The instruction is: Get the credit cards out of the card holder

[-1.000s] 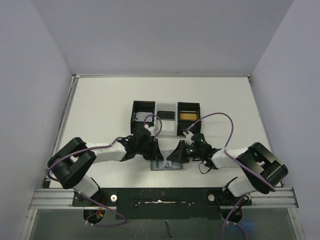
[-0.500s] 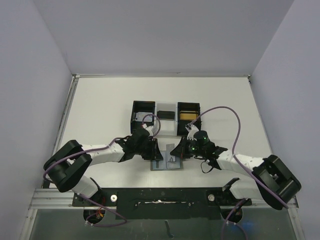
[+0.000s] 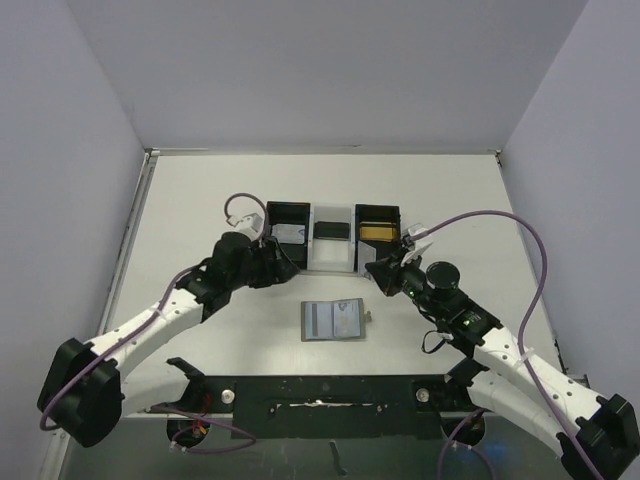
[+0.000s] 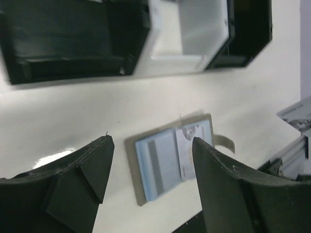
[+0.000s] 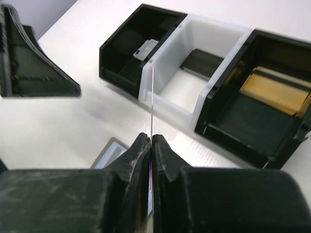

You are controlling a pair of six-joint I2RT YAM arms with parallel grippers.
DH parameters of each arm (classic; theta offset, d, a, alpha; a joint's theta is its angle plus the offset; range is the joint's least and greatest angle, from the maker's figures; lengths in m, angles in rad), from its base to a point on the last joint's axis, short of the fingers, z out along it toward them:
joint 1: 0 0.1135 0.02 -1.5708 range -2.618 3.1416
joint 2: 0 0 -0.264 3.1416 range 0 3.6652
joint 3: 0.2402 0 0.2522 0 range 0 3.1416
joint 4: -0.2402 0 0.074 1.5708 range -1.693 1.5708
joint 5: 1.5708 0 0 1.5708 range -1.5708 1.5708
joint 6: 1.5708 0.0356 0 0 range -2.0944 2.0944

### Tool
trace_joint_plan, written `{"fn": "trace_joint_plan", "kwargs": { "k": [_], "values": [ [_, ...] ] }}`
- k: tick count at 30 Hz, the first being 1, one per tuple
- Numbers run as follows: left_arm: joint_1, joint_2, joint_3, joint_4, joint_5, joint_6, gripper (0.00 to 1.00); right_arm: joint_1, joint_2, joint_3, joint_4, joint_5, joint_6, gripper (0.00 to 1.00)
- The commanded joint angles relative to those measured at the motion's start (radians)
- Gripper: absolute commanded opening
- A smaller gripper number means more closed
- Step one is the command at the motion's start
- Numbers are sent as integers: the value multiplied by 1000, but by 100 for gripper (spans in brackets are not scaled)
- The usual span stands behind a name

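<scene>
Top external view, contents as seen.
- Item, card holder (image 3: 335, 320): grey bifold, lying open and flat on the white counter (image 3: 200, 200), blue-grey inside facing up, snap tab sticking out at its right edge. It sits between the two arms, on the near side of the tray and apart from it.
- Item, tray (image 3: 331, 263): three compartments in a row, black, white, black.
  - The left one holds a pale card (image 5: 146, 48).
  - The middle one holds a dark card (image 5: 201, 62).
  - The right one holds a gold card (image 5: 274, 90).
- Item, left tool (image 3: 277, 263): fingers spread wide with nothing between them, just in front of the tray's left compartment. Its wrist view looks down between the fingers onto the open card holder.
- Item, right tool (image 5: 150, 141): fingers pressed together on a thin credit card (image 5: 152, 97), seen edge-on and upright, in front of the tray near its right compartment.
</scene>
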Motion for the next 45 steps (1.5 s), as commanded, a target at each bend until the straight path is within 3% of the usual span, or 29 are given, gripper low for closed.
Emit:
{"fn": "trace_joint_plan", "kwargs": {
  "k": [1, 7, 11, 18, 26, 36, 45],
  "values": [
    [154, -136, 25, -107, -67, 55, 68, 19, 10, 70, 80, 37, -253, 0],
    [358, -252, -13, -251, -71, 126, 70, 70, 179, 179, 107, 17, -466, 0],
    [436, -280, 6, -315, -119, 153, 70, 99, 334, 310, 112, -23, -533, 0],
    [446, -342, 50, -355, -194, 197, 71, 131, 630, 572, 29, -83, -590, 0],
    [443, -443, -4, -319, -206, 220, 72, 158, 941, 891, -182, -87, -693, 0],
    [444, -553, -28, -317, -292, 209, 72, 163, 1174, 1135, -326, -50, -830, 0],
    [445, -578, -30, -320, -302, 206, 73, 165, 1348, 1308, -386, 94, -990, 0]
  ]
}}
